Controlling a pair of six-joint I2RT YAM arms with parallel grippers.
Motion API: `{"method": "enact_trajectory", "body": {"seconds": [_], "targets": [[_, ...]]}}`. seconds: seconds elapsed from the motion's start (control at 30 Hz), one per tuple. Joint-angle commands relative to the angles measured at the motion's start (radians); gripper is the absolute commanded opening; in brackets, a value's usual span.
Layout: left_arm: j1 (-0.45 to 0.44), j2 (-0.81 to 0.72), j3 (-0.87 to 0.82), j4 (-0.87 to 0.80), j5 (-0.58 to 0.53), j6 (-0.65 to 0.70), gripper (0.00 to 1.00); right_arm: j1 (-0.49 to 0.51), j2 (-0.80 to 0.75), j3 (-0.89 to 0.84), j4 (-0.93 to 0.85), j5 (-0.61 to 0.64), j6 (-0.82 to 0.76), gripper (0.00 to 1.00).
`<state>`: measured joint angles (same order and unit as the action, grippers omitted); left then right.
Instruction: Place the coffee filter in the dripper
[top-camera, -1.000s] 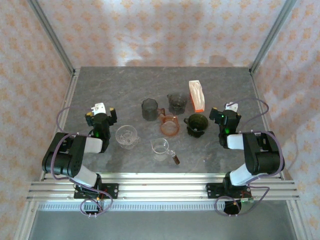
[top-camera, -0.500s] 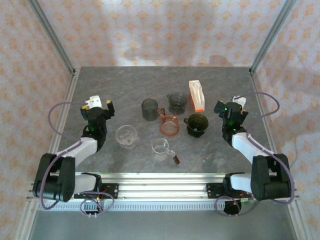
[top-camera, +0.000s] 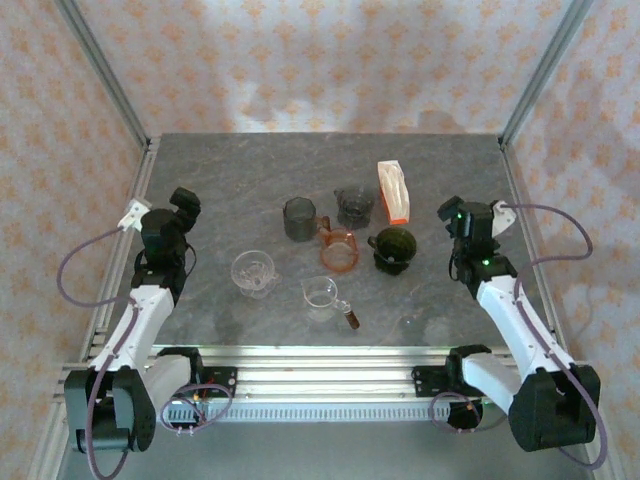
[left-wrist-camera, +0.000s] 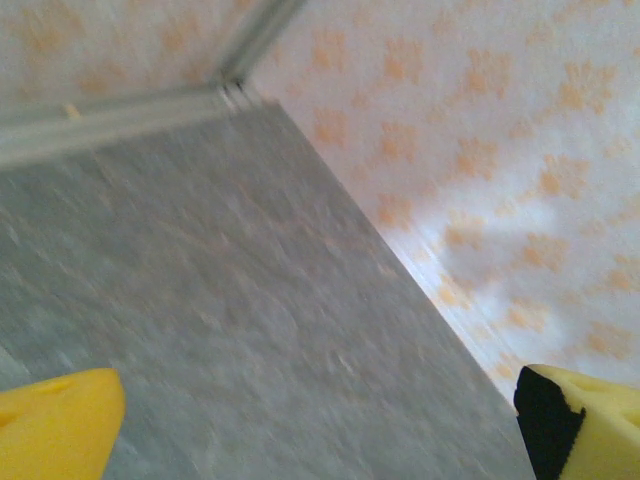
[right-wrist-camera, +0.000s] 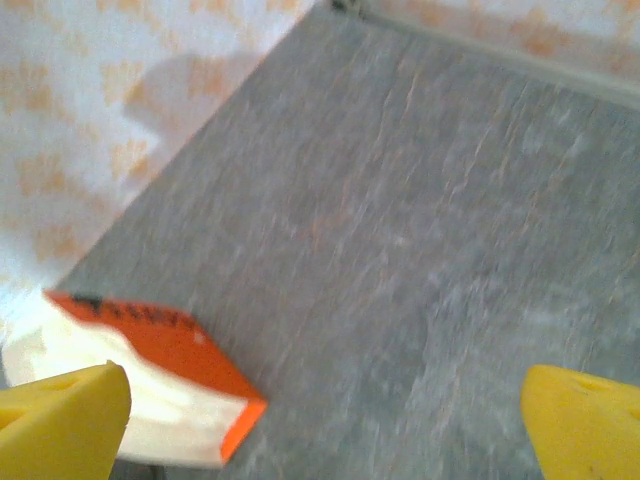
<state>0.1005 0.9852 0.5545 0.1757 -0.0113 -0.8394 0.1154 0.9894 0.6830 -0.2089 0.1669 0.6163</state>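
An orange and white pack of coffee filters (top-camera: 393, 190) stands at the back of the table, right of centre; in the right wrist view the pack (right-wrist-camera: 150, 385) is low on the left. Several cone drippers stand in the middle: dark grey (top-camera: 298, 218), smoky (top-camera: 353, 205), orange (top-camera: 340, 250), dark green (top-camera: 393, 248) and clear (top-camera: 254, 272). My left gripper (top-camera: 180, 205) hangs open and empty over the left side, facing the back left corner, with yellow fingertips (left-wrist-camera: 55, 425). Right of the green dripper, my right gripper (top-camera: 470, 212) is open and empty, its fingertips (right-wrist-camera: 590, 425) wide apart.
A clear measuring cup (top-camera: 321, 292) stands in front of the drippers with a small brown thing (top-camera: 351, 317) beside it. Metal frame posts (top-camera: 105, 75) and patterned fabric walls close in the table. Bare grey tabletop (top-camera: 220, 180) lies behind and beside the drippers.
Both arms have unfolded from their crouched poses. The left gripper has swung left and turned toward the back corner. The right gripper has moved right and back. Both stayed open.
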Motion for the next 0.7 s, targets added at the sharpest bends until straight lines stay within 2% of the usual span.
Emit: {"method": "enact_trajectory", "body": {"seconds": [0.0, 0.1, 0.17, 0.27, 0.43, 0.67], "targets": [[0.001, -0.034, 0.011, -0.125, 0.245, -0.121, 0.98, 0.042, -0.014, 0.036, -0.19, -0.118, -0.02, 1.0], [-0.026, -0.036, 0.063, -0.328, 0.337, -0.059, 0.78, 0.076, -0.02, 0.043, -0.285, -0.158, -0.042, 1.0], [-0.077, -0.038, 0.112, -0.506, 0.307, 0.001, 0.7, 0.092, -0.039, 0.025, -0.302, -0.211, -0.062, 0.99], [-0.153, -0.084, 0.12, -0.721, 0.205, 0.048, 0.68, 0.131, -0.081, 0.001, -0.312, -0.226, -0.072, 0.98], [-0.207, -0.245, -0.01, -0.769, 0.15, 0.041, 0.64, 0.199, -0.12, -0.01, -0.331, -0.203, -0.087, 0.98], [-0.224, -0.263, -0.088, -0.674, 0.24, 0.057, 0.56, 0.234, -0.08, -0.017, -0.327, -0.207, -0.099, 0.98]]}}
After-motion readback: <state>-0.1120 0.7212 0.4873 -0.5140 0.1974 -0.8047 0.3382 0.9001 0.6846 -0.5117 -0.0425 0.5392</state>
